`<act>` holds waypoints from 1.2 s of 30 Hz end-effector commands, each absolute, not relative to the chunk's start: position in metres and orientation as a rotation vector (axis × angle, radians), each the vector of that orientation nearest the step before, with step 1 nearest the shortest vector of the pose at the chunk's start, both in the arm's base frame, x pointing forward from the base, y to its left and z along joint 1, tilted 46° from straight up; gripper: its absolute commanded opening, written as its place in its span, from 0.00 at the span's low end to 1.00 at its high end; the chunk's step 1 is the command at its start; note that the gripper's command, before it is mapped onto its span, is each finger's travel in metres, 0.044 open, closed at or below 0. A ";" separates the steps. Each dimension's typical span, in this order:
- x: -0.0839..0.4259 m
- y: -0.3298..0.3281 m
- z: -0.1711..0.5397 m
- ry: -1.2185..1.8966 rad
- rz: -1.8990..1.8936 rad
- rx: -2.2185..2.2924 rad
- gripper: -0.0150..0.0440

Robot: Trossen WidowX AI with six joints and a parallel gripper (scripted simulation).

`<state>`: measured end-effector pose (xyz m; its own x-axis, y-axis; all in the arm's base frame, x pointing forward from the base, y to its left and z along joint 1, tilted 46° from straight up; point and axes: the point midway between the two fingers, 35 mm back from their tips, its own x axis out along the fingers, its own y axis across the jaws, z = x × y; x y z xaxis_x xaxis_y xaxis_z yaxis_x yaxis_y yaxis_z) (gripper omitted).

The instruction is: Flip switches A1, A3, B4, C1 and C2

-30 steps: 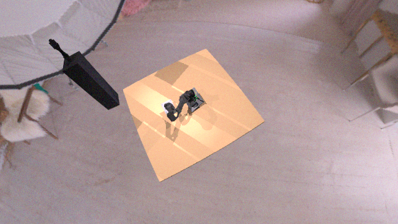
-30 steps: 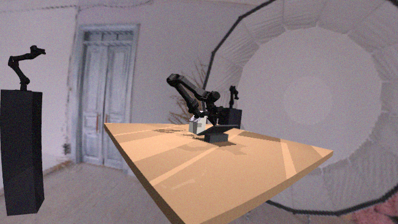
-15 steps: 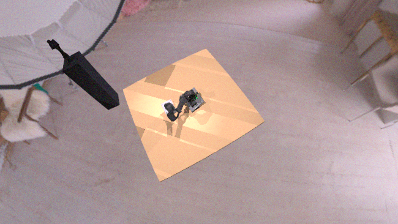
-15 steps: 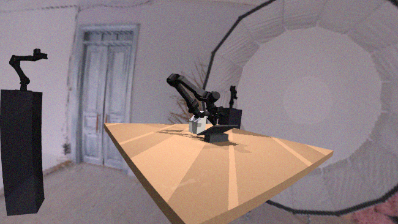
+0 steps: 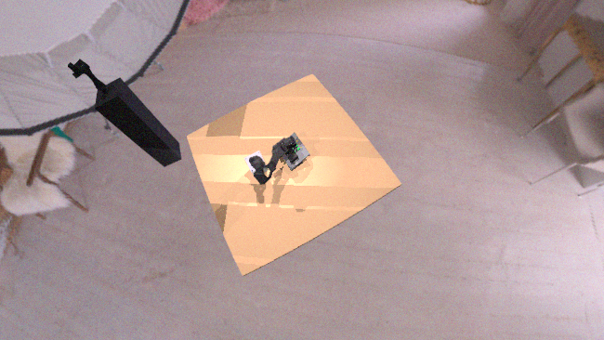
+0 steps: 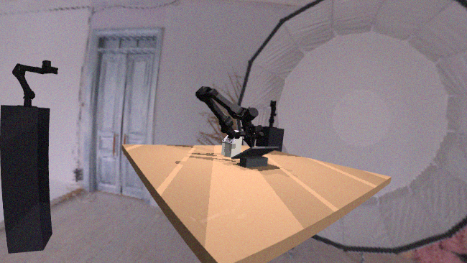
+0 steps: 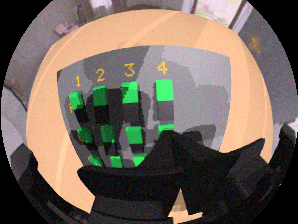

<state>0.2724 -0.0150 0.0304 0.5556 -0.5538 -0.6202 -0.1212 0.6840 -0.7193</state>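
Observation:
The grey switch panel (image 5: 295, 162) (image 6: 256, 153) (image 7: 200, 72) lies tilted on the wooden table (image 5: 302, 209) (image 6: 251, 215). In the wrist view it carries yellow column numbers 1 to 4 and three rows of green rocker switches; the row letters are not legible. The A4 switch (image 7: 162, 90) shows bright green at the far right. My gripper (image 7: 167, 135) (image 5: 291, 149) (image 6: 252, 142) is shut and empty. Its dark fingers are low over the right side of the panel, near column 4 of the middle and near rows. They hide the switches there. I cannot tell whether they touch a switch.
The arm's base stands on a white block (image 6: 230, 148) (image 5: 254, 159) next to the panel. A tall black pillar (image 5: 139, 125) (image 6: 23, 172) with a small camera arm stands off the table. A fur-covered chair (image 5: 37, 172) is on the floor at the left.

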 end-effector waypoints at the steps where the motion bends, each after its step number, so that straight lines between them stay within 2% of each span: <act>1: 0.273 -0.014 0.029 0.970 -0.282 -0.804 0.25; 27: 0.275 -0.016 0.027 0.970 -0.282 -0.804 0.25; 36: 0.237 0.018 0.067 0.948 -0.269 -0.805 0.25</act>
<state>0.2454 0.0110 0.0527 0.5612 -0.5370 -0.6299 -0.1449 0.6855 -0.7135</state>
